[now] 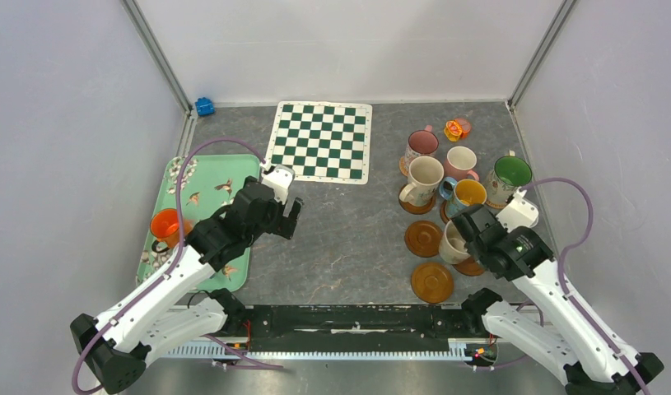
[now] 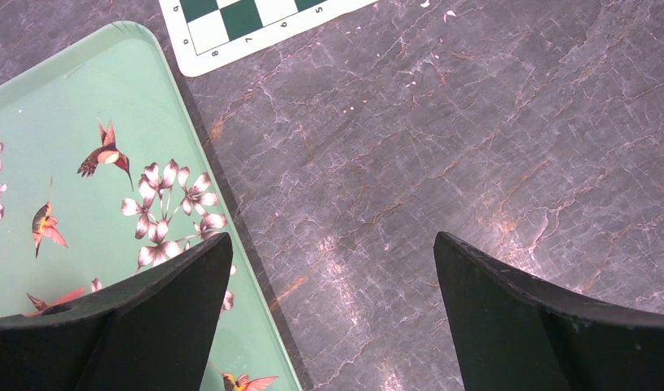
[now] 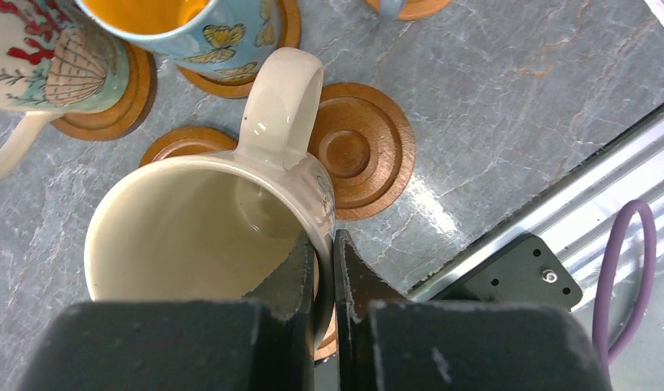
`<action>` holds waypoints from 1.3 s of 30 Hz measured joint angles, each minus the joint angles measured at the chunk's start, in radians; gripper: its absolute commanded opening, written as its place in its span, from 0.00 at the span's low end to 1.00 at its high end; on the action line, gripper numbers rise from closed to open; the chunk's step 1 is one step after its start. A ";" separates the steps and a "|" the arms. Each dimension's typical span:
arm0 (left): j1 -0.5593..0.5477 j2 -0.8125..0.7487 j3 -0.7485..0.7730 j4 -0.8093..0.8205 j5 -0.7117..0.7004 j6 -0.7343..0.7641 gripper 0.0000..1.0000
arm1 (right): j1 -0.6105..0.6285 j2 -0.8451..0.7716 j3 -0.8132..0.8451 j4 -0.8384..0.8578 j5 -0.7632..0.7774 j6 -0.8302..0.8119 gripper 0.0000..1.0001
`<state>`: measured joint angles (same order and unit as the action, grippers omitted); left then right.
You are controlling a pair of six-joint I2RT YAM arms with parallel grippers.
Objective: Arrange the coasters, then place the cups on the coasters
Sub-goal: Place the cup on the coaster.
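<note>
My right gripper [image 3: 324, 244] is shut on the rim of a cream cup [image 3: 190, 236], one finger inside and one outside, handle pointing away. The cup [image 1: 453, 245] is over a tan coaster [image 1: 472, 267] that peeks out beneath; I cannot tell whether they touch. Two bare brown coasters [image 1: 423, 239] [image 1: 432, 282] lie to its left and front. Several cups [image 1: 423, 178] stand on coasters behind it. An orange cup [image 1: 165, 225] is on the tray. My left gripper [image 2: 332, 244] hangs open and empty over bare table at the tray's right edge.
A mint-green tray [image 1: 200, 177] lies at the left, and a green-and-white chequered mat [image 1: 321, 141] at the back centre. A small orange-yellow toy [image 1: 456, 129] sits behind the cups. A blue object [image 1: 204, 105] is in the back left corner. The metal rail [image 1: 348, 317] runs along the near edge.
</note>
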<state>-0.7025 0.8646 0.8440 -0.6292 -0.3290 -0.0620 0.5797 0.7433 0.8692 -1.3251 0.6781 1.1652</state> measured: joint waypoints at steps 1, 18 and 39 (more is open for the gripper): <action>0.000 0.000 0.000 0.000 0.000 0.000 1.00 | -0.018 0.000 0.000 0.000 -0.001 -0.011 0.00; 0.000 0.000 0.000 0.000 0.000 0.000 1.00 | -0.148 0.031 0.000 0.002 0.002 -0.111 0.00; 0.000 0.007 0.000 0.000 0.000 0.000 1.00 | -0.264 0.029 -0.024 0.063 0.003 -0.175 0.00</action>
<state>-0.7025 0.8715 0.8440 -0.6296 -0.3290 -0.0620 0.3161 0.7719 0.8455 -1.2625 0.6811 0.9905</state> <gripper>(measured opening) 0.993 0.056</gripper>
